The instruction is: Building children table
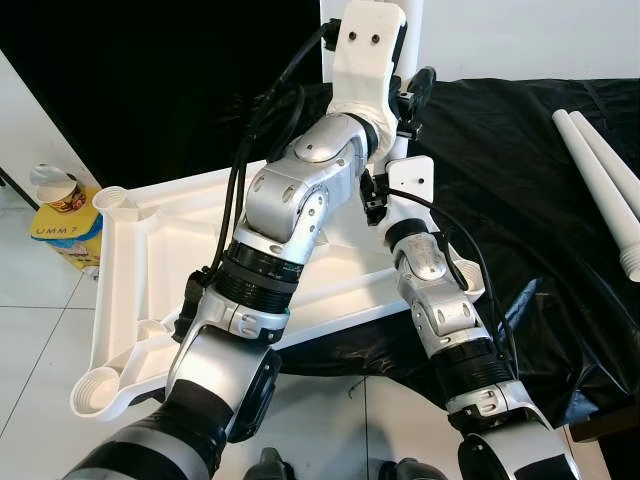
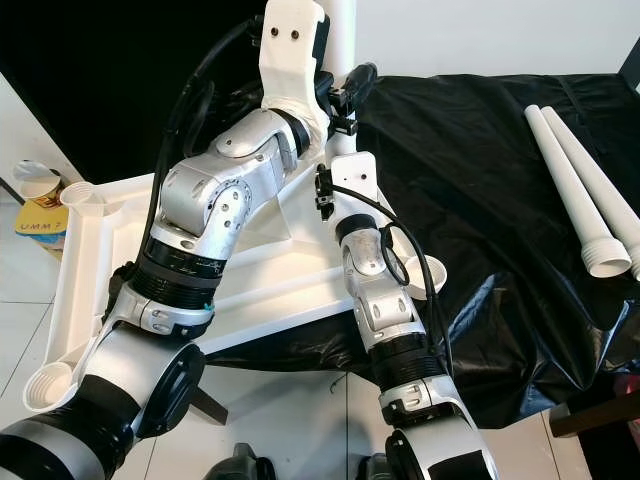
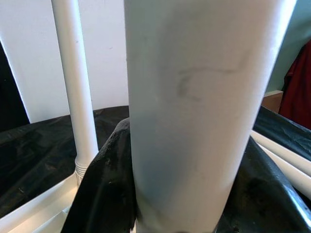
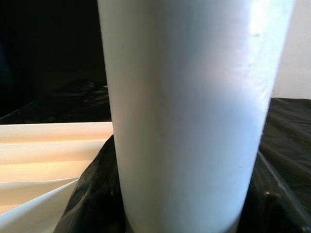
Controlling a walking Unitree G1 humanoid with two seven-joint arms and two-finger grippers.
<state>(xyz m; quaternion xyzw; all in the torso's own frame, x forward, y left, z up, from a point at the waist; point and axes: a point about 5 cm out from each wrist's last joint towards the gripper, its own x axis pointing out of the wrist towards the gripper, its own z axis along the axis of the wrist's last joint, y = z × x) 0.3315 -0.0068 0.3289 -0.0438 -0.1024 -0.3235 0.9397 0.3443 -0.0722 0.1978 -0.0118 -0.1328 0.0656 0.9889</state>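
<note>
Lying upside down on the black plastic sheet [image 1: 520, 190], the white plastic children's tabletop [image 1: 130, 270] is exposing its corner sockets, while the left gripper [image 1: 420, 95] and right gripper [image 1: 372, 200] are meeting at the upright white plastic leg tube [image 3: 194, 121]; I cannot tell either jaw state. 2 spare white tubes [image 2: 590, 190] are waiting. Sitting beside the tabletop, a yellow box [image 1: 68, 238] is reading "UMM". Both wrist views are facing that leg closely.

The left gripper [image 1: 415, 100] is tucked behind its own white wrist housing against the upright table leg [image 3: 194, 111], so whether its fingers are parted or closed can't be made out, and the same goes for the right gripper [image 2: 322, 195]. That leg runs off the top edge, and both arms cover much of the upturned white tabletop [image 1: 120, 290]. At far right, two loose legs [image 2: 580, 190] run off the edge, and the yellow box's [image 1: 65, 235] lettering is cut short.
</note>
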